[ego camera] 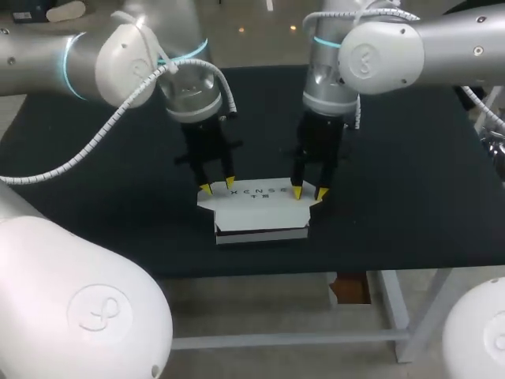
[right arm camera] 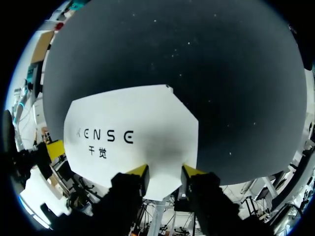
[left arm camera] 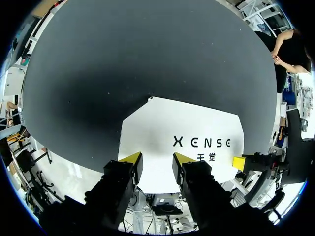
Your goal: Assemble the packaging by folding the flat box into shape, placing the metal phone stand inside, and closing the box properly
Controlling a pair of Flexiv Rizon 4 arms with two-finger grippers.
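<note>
Left claw (ego camera: 218,186) and right claw (ego camera: 309,192) — both spread, pinching nothing — set their tips on the white box (ego camera: 260,215) near the desk's (ego camera: 410,197) front edge. Closing seems in hand; next, press the lid flat and tuck it.

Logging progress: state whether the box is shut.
Not fully shut: the box lid lies over its body with a gap under the front edge, left gripper and right gripper tips on it. Tucked: cannot tell.

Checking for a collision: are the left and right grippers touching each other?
Apart. The head view shows the left gripper and the right gripper over opposite ends of the white box, with a bare stretch of its lid between them.
</note>
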